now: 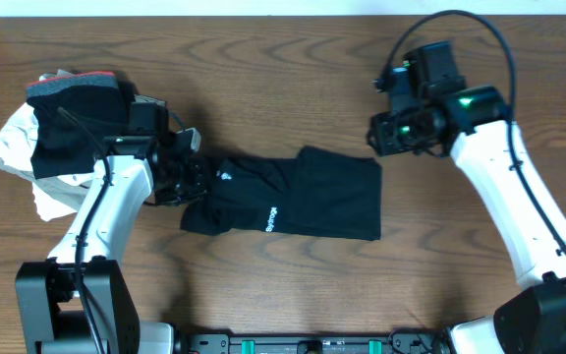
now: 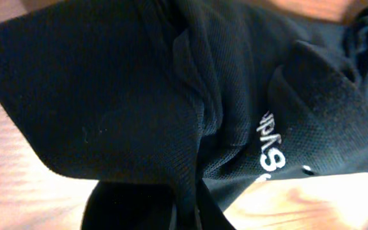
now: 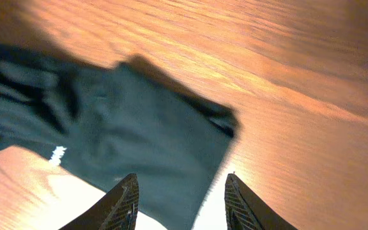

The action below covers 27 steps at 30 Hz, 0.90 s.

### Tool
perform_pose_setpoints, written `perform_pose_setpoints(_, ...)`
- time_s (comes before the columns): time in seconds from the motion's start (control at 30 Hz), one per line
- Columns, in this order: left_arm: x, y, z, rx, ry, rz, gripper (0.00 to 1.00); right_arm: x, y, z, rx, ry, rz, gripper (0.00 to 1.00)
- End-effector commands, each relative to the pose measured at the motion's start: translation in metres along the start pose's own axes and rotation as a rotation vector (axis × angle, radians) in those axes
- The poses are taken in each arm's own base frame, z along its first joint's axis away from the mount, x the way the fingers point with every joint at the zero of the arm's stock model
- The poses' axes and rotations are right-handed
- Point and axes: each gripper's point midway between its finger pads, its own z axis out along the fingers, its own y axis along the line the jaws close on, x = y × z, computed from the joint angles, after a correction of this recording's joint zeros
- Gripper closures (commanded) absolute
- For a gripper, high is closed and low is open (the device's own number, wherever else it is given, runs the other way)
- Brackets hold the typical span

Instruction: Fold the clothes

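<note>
Black against brown: a black knit garment (image 1: 308, 202) with white lettering (image 1: 271, 218) lies across the middle of the brown wood-grain counter (image 1: 293, 59), long side running left to right. Its right end sits flat and square-cornered, while its left end is bunched and creased.

The left hand (image 1: 187, 175) is at that bunched end, clenched on the cloth. From its own wrist camera the garment (image 2: 107, 96) fills nearly the whole frame, with creases drawing together toward the bottom centre, one flap lifted off the wood and the lettering (image 2: 270, 144) just beside the gather. The dark fingers are hard to pick out against the dark fabric.

The right hand (image 3: 181, 179) hangs above the counter near the garment's upper right corner. It is released, its two fingers (image 3: 128, 198) spread apart with nothing between them and that corner of cloth below.

At the far left edge sits a heap of white and black clothes (image 1: 18, 147), on the other side of the left arm from the garment.
</note>
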Motion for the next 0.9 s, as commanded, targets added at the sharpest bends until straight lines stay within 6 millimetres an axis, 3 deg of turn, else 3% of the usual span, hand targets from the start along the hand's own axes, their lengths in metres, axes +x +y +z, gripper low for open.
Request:
perform_pose_setpoints(0.0, -0.024, 0.005, -0.025, -0.077, -0.092, 0.049, 0.94, 0.001, -0.027, -0.008, 0.028, 0.003, 0.079, 0.59)
perform_pose_setpoints(0.17, -0.047, 0.002, -0.053, -0.135, -0.179, 0.075, 0.94, 0.014, -0.072, -0.017, 0.102, 0.033, 0.197, 0.6)
perform_pose_setpoints(0.33, -0.055, -0.034, -0.062, -0.11, -0.216, 0.172, 0.94, 0.025, -0.102, -0.025, 0.129, 0.052, 0.286, 0.6)
perform_pose_setpoints(0.6, -0.017, -0.115, -0.034, -0.202, -0.189, 0.494, 0.94, 0.029, -0.107, -0.027, 0.134, 0.061, 0.307, 0.6)
perform_pose_setpoints(0.77, 0.02, -0.174, -0.018, -0.131, -0.182, 0.649, 0.94, 0.029, -0.107, -0.027, 0.134, 0.061, 0.307, 0.6)
perform_pose_setpoints(0.87, 0.03, -0.2, -0.008, -0.143, -0.221, 0.74, 0.9, 0.03, -0.107, -0.027, 0.133, 0.066, 0.308, 0.6)
